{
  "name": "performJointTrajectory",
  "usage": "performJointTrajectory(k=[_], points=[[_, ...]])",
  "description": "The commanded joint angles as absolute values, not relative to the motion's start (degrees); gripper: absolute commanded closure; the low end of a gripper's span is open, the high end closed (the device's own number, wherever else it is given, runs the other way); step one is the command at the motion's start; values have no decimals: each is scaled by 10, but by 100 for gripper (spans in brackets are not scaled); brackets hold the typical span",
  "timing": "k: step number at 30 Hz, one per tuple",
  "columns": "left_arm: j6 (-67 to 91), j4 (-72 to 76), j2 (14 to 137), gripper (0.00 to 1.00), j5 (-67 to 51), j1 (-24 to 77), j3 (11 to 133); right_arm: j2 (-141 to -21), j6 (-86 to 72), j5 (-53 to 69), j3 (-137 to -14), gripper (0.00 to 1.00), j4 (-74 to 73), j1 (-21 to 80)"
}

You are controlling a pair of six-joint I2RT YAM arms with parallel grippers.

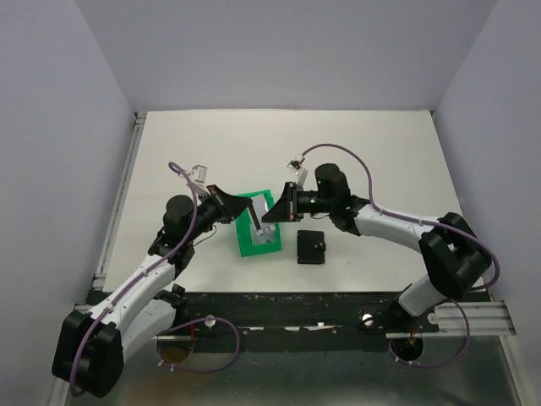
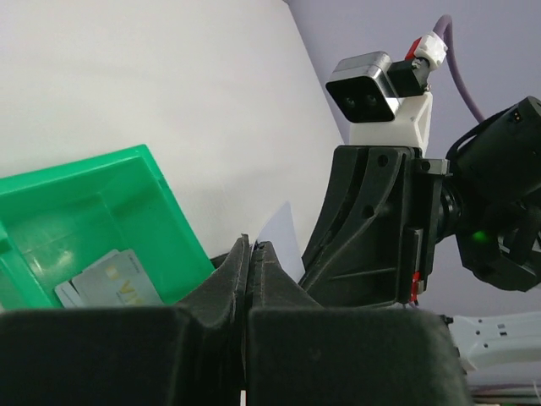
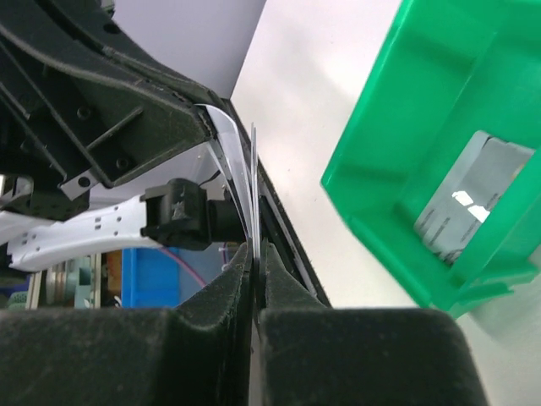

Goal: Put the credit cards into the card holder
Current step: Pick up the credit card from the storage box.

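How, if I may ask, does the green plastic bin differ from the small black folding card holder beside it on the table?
The green plastic bin is an open-topped box with raised walls; the small black folding card holder is flat and folded shut. The bin is clearly larger than the holder. The bin has silvery-grey cards lying inside; the holder shows none. Both sit on the white table.

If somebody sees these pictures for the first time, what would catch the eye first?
The bright green bin in the middle of the table, with silvery cards inside. Over it the left gripper and right gripper meet, both pinching one pale card. A closed black card holder lies right of the bin.
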State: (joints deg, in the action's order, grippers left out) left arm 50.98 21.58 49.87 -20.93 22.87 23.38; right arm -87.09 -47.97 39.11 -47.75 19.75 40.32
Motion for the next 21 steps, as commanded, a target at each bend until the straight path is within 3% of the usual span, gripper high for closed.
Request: performJointTrajectory(k=[1,6,13,21], points=[[498,279,537,100,-199,212,236,-932,-461,398,-536,89,186,389],[487,310,572,100,-192,209,234,-973,-452,407,-556,86,182,378],[471,311,587,100,-168,207,229,-996,-426,400,-577,65,149,371],[461,286,582,100,-142,206,228,-1004,-403,392,-600,48,111,370]])
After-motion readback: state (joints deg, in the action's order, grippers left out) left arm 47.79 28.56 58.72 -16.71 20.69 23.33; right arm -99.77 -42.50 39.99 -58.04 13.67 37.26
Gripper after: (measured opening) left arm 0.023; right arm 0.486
